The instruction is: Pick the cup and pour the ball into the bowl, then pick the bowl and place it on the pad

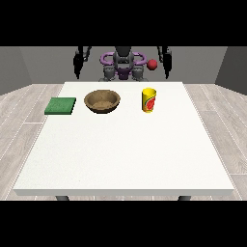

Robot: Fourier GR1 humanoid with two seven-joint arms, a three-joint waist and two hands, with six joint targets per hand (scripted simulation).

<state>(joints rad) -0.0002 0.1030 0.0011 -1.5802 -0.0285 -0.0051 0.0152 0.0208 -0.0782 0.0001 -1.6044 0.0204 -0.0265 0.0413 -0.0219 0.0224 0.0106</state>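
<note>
A: Where does the camera stand?

B: There is only one view, the front one. It stands across the bench (120,154) from the robot (123,65), higher than the bench top, and looks down and toward the robot.

A: Is it near?

B: No, rather far. The whole bench top fits, its near edge is low in the view, and the robot is small behind the far edge.

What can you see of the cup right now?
The cup is yellow with a red mark on its side. It stands upright on the white table, toward the far edge, to the view's right of the brown bowl and apart from it. No hand touches it. Its inside cannot be seen.
</note>
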